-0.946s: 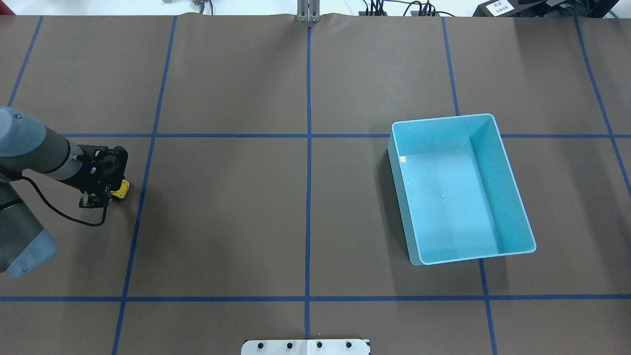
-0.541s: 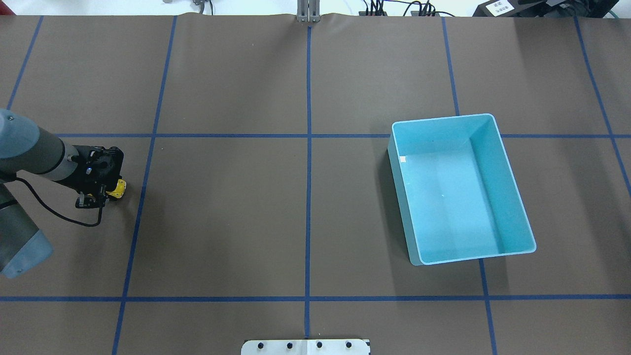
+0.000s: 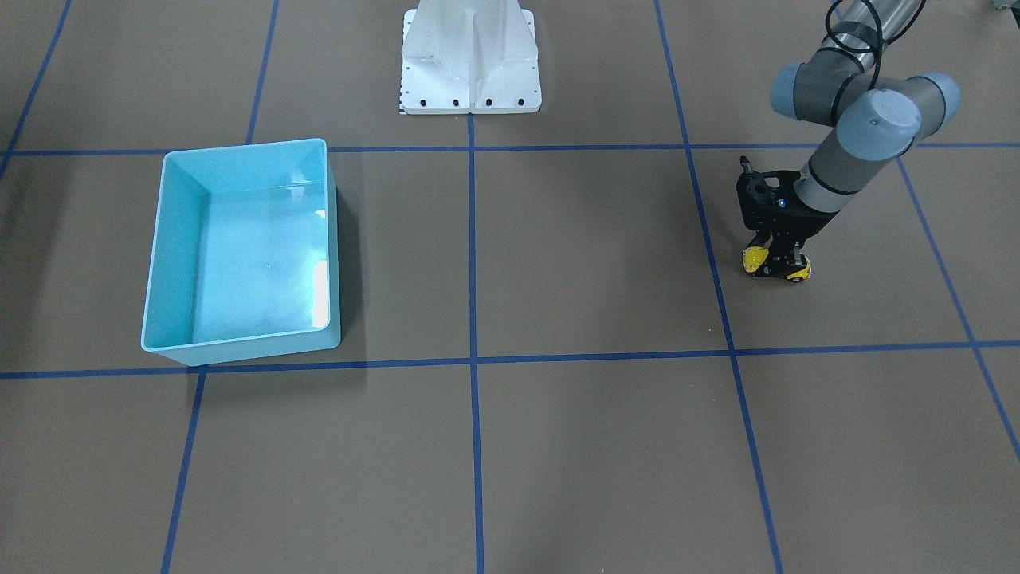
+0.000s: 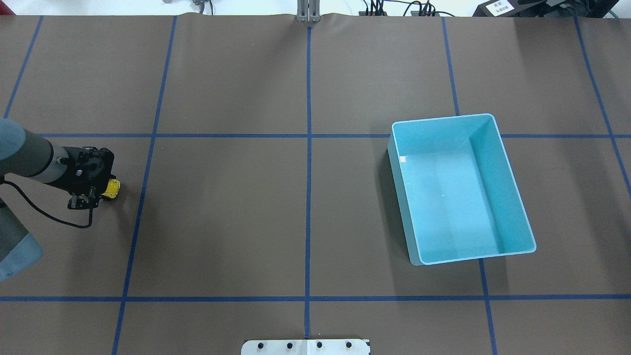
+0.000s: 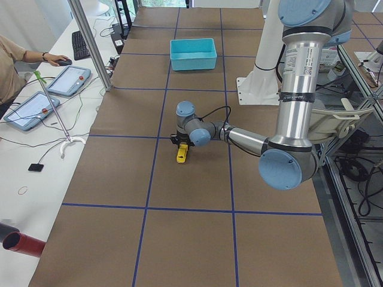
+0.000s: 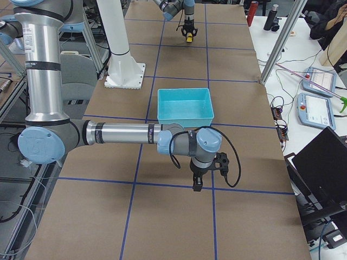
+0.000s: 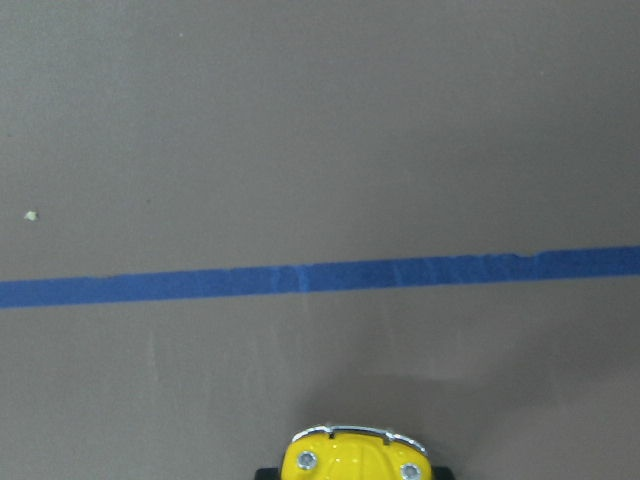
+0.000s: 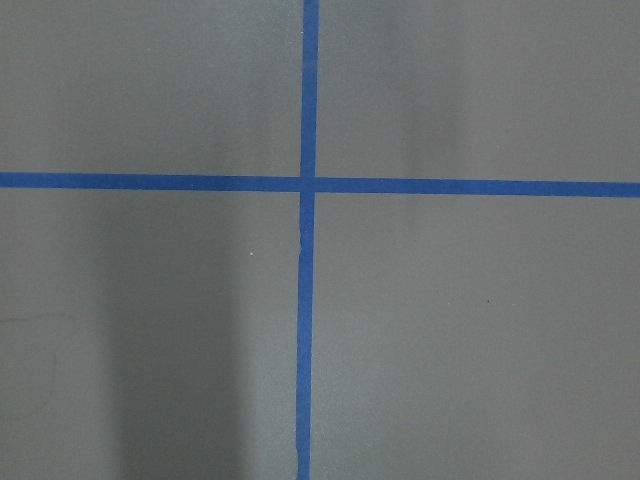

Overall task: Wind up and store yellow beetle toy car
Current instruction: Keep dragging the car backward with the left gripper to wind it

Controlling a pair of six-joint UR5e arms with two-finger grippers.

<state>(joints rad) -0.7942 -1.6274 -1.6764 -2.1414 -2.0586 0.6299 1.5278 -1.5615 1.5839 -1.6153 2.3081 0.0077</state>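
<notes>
I think I am in the wind-up step, with the little car held down on the table.

My left gripper (image 3: 778, 257) has its jaws closed narrow on the sides of the yellow beetle toy car (image 3: 754, 260). The car seems to sit on its wheels on the brown table (image 4: 222, 222), far over on my left side. Its nose points at a blue tape line (image 7: 320, 275). The light blue bin (image 3: 171, 255) has nothing in it and is well apart, across the table. My right gripper (image 6: 196, 187) hangs over bare table near the bin, and it is open. Next I should press the wheels down and drag the car backward. Then I let it go on the table. The car is round and tiny, so it may slip.
</notes>
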